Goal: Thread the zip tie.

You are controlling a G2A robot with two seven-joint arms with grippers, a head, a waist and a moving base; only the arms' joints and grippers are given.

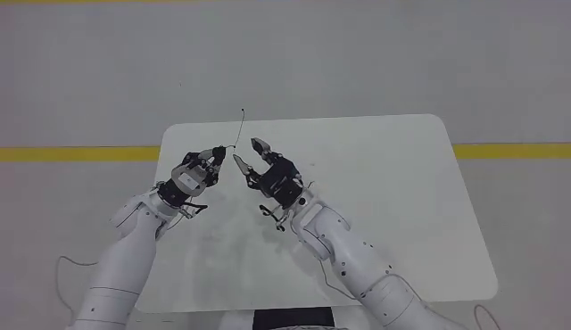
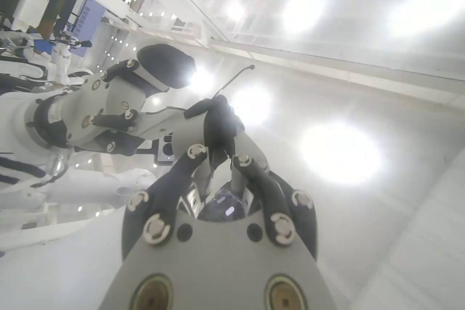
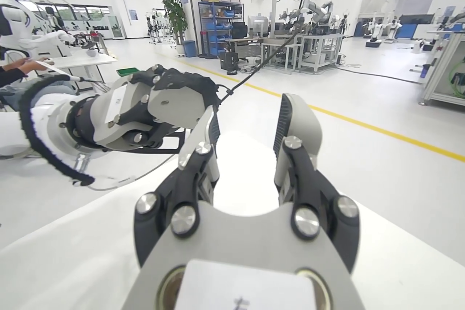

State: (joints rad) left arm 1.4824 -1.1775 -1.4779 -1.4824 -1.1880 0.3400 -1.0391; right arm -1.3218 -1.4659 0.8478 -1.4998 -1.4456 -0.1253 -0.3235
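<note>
I hold the zip tie point(image 1: 240, 127) pinched in the left gripper point(image 1: 217, 154); the right gripper point(image 1: 247, 152) stands spread just beside it.

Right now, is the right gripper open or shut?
Open: the right gripper has its fingers apart, nothing between; left gripper holds the zip tie.

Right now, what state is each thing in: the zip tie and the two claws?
zip tie, gripped at one end, the rest sticking out free, a small loop formed.
left claw, shut on the zip tie.
right claw, open and empty, close beside the left claw.
</note>
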